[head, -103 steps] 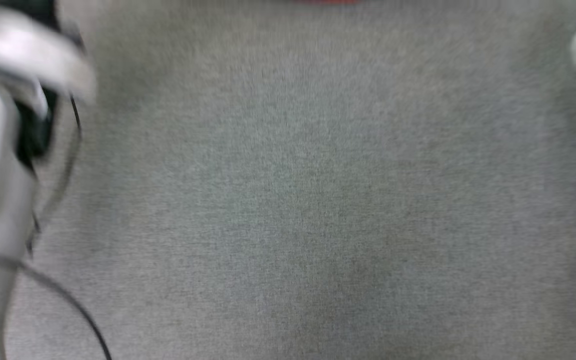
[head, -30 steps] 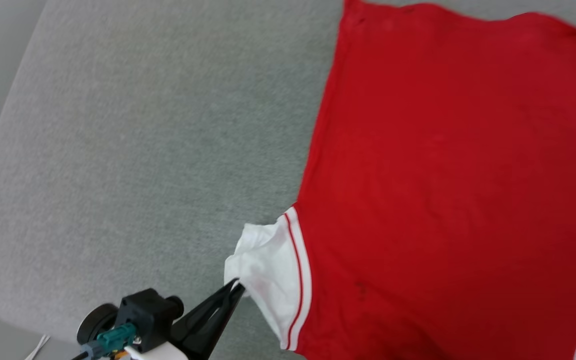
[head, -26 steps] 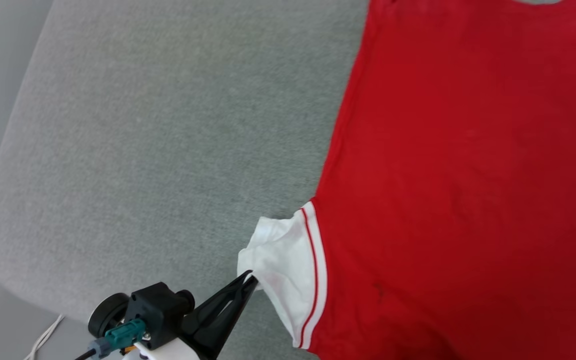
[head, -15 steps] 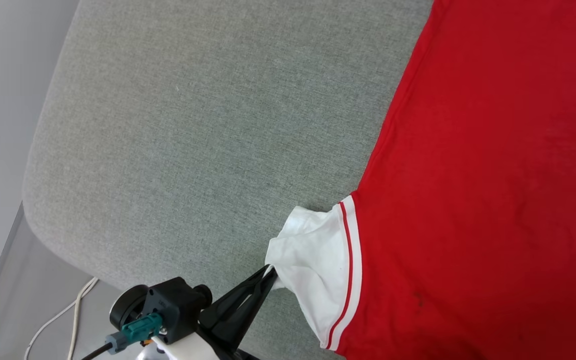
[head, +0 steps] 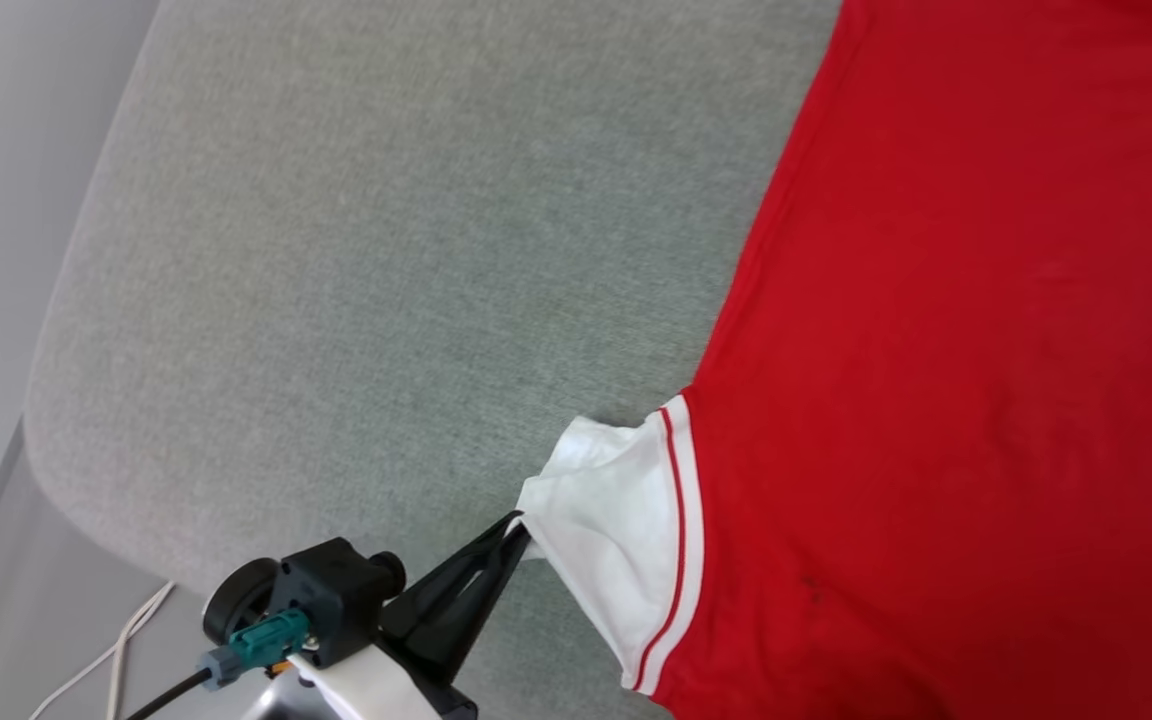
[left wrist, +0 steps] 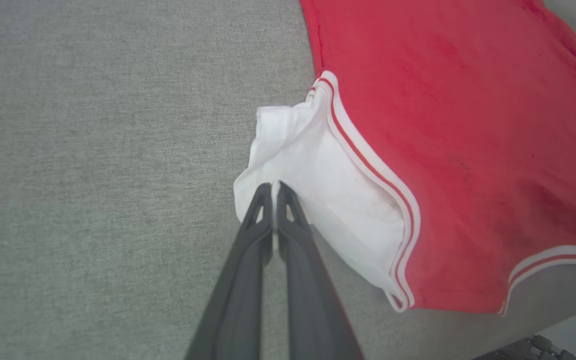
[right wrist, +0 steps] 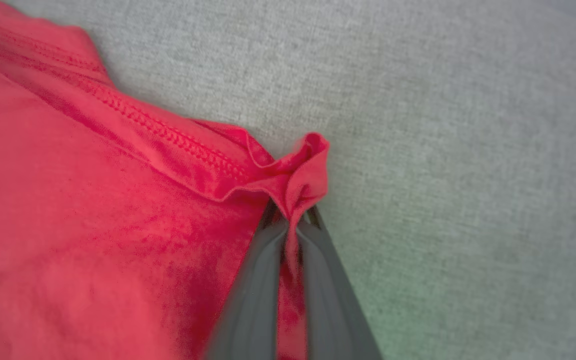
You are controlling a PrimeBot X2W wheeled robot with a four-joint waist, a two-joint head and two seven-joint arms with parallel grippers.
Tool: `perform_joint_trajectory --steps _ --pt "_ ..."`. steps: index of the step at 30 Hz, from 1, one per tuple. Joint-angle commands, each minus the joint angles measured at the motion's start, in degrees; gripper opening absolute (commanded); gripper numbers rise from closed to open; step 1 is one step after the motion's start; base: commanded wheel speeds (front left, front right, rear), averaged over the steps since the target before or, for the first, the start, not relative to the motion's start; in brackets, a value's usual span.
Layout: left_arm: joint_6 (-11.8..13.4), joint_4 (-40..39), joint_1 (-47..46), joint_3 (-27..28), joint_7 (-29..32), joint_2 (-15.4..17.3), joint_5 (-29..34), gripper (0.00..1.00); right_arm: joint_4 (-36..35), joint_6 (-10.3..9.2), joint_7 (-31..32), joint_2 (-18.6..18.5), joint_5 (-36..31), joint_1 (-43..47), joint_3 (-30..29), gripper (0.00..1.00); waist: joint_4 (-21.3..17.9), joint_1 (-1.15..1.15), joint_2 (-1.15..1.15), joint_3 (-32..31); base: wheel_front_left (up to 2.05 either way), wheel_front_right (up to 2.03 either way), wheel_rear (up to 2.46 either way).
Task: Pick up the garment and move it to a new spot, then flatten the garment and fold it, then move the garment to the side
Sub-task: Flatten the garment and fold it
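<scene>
Red jersey-knit garment (head: 936,350) lies plain side up at frame right on grey woven-fabric surface (head: 386,250), camera shifted slightly since 0.5 s ago, left gripper (left wrist: 274,189) jaws still pinched closed on white sleeve (head: 616,510) edge, right gripper (right wrist: 293,220) jaws clamped on bunched red corner.

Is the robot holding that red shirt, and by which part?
Yes. The left gripper pinches the garment by the edge of its white sleeve; the right gripper pinches a bunched red corner.

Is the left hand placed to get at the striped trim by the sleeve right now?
Probably not yet: the left hand is shut on the garment's white sleeve; the trim lies uncovered nearby.
</scene>
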Motion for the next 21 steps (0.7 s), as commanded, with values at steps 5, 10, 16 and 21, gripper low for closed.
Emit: perform_joint_trajectory --steps 5,10,16,21 --pt "1.29 1.2 0.84 0.99 -0.15 1.59 0.84 0.0 2.53 -0.04 -0.98 0.95 1.61 7.68 1.06 0.0 -5.32 -0.01 0.0 -5.94 0.0 0.0 0.0" --pt "2.33 2.79 2.74 1.81 -0.36 2.55 -0.03 0.0 1.94 -0.04 -3.73 1.98 5.32 14.5 2.24 0.0 -9.83 -0.01 0.0 -11.39 0.0 0.0 0.0" --pt "3.94 4.5 5.79 3.52 -1.31 3.7 -1.28 0.0 -2.92 -0.04 -5.91 2.64 11.03 23.44 3.2 0.0 -15.67 -0.01 0.0 -16.52 0.0 0.0 0.0" --pt "4.68 5.62 7.48 4.45 -2.27 4.4 -1.99 0.0 -8.95 -0.04 -7.01 2.32 13.99 32.25 1.86 0.0 -19.42 -0.01 0.0 -19.26 0.0 0.0 0.0"
